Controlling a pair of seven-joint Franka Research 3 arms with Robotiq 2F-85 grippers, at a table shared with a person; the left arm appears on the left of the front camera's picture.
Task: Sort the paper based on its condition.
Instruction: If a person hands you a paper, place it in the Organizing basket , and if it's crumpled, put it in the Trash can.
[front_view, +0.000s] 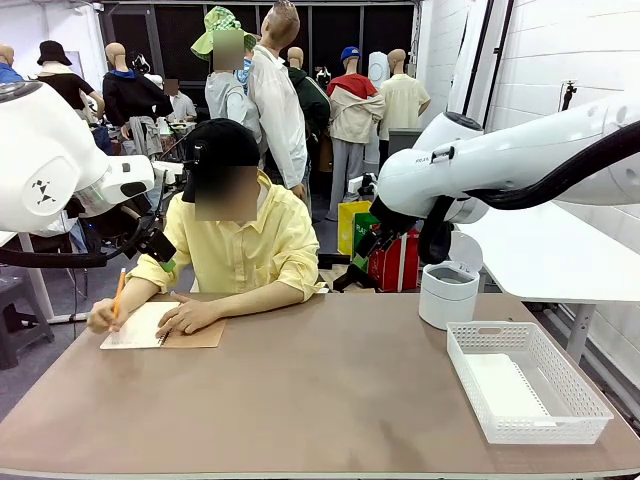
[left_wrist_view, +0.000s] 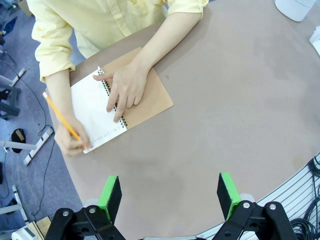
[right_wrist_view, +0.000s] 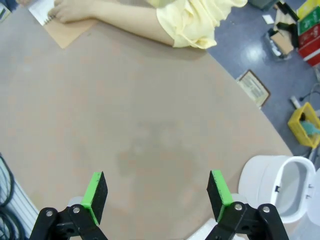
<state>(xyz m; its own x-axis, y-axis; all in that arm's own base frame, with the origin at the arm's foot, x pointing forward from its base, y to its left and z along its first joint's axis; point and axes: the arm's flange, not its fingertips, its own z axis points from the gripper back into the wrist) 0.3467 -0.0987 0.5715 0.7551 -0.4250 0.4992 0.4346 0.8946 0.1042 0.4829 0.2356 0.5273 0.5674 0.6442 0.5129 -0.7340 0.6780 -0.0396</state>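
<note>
Brown and bare over most of its width, the counter (front_view: 330, 400) carries few items. At its far left a person (front_view: 245, 250) writes with a pencil (left_wrist_view: 60, 116) on the white page of a notebook (left_wrist_view: 150, 95), the writing hand (left_wrist_view: 72, 140) at the page's edge and the other hand (left_wrist_view: 125, 87) flat across the spiral binding. At the right stand a white basket (front_view: 550, 430) and, just behind it, a white bin (front_view: 447, 295) with its lid raised.

Left pincer (left_wrist_view: 170, 197): wide apart, empty, hanging above bare counter near the notebook. Right pincer (right_wrist_view: 157, 195): likewise wide and empty, above bare counter with the bin off to one side.

Risks, as judged:
- A thin sheet lying flat offers no edge to pinch. Pads closing on it are likely to slide over it or crumple it, which would spoil the very condition being sorted.
- The person's hands sit on the only page within the left arm's reach, so a descent there could strike fingers or the pencil.
- Basket and bin stand close together, and a careless release could land in the wrong one.

The paper (front_view: 505, 385): one pale sheet appears to lie flat on the basket floor, smooth and uncreased as far as can be told. No loose sheet is seen on the open counter.
</note>
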